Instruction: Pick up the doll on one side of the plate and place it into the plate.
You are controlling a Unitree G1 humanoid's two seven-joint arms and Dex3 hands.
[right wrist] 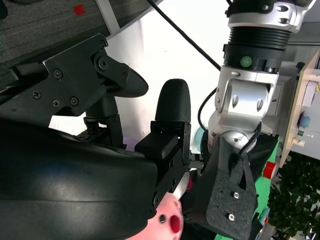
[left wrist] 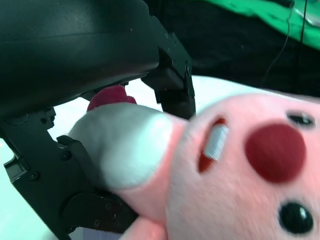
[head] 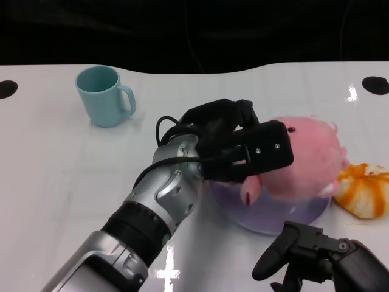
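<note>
A pink plush doll (head: 307, 155) with a red nose is held up above the pale lavender plate (head: 273, 220) right of the table's middle. My left hand (head: 237, 149) reaches in from the lower left and grips the doll's left side, with its fingers wrapped around it. The left wrist view shows the doll's face (left wrist: 250, 170) close up, and a grey-white part of it sits between the black fingers (left wrist: 172, 85). My right hand (head: 316, 249) hovers near the front edge just below the plate, fingers apart, holding nothing. In the right wrist view a bit of the pink doll (right wrist: 165, 222) shows beside the left forearm (right wrist: 245, 100).
A teal mug (head: 104, 95) stands at the back left. An orange-and-white soft thing (head: 364, 190) lies against the plate's right side. Black round marks (head: 375, 84) sit near the table's far corners. The white tabletop (head: 61, 182) stretches bare to the left.
</note>
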